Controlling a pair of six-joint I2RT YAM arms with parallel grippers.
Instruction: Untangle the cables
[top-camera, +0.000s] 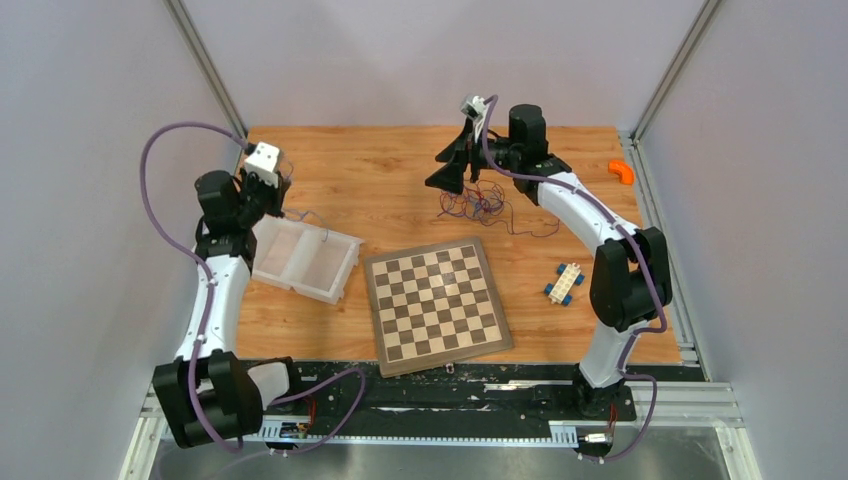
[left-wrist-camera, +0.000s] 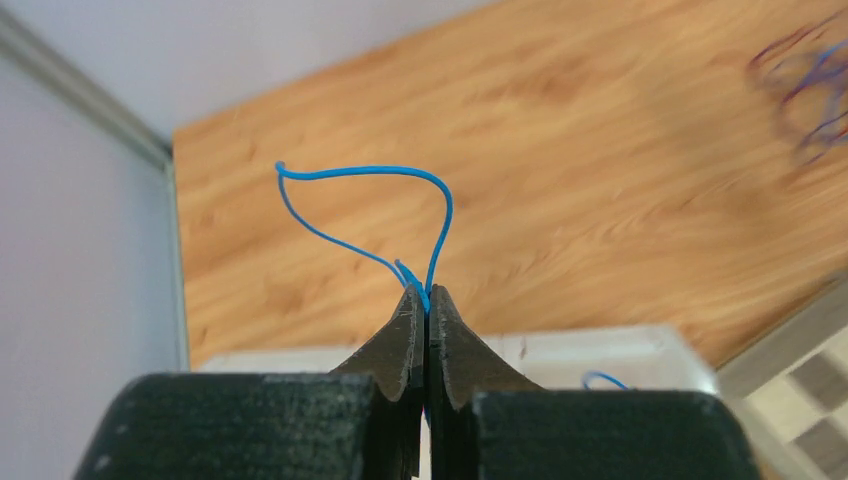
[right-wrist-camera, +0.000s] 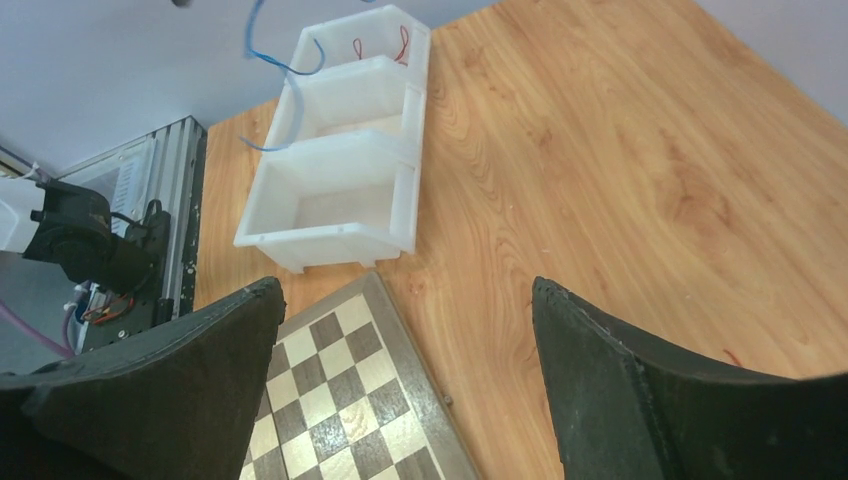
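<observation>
A tangle of thin red, blue and dark purple cables (top-camera: 485, 203) lies on the wooden table behind the chessboard (top-camera: 436, 303). My right gripper (top-camera: 450, 168) hovers just left of and above it, jaws wide open and empty (right-wrist-camera: 405, 287). My left gripper (top-camera: 270, 195) is at the back left, above the white bin (top-camera: 305, 258). It is shut on a single blue cable (left-wrist-camera: 370, 172) that loops up from its tips (left-wrist-camera: 427, 295). The same blue cable (right-wrist-camera: 285, 65) hangs over the bin in the right wrist view. Red cables (right-wrist-camera: 380, 45) lie in the bin's far compartment.
The white bin (right-wrist-camera: 340, 170) has several compartments and stands left of the chessboard (right-wrist-camera: 340, 400). A blue-and-white toy brick (top-camera: 565, 283) lies right of the board. An orange piece (top-camera: 622, 170) sits at the back right corner. Grey walls enclose the table.
</observation>
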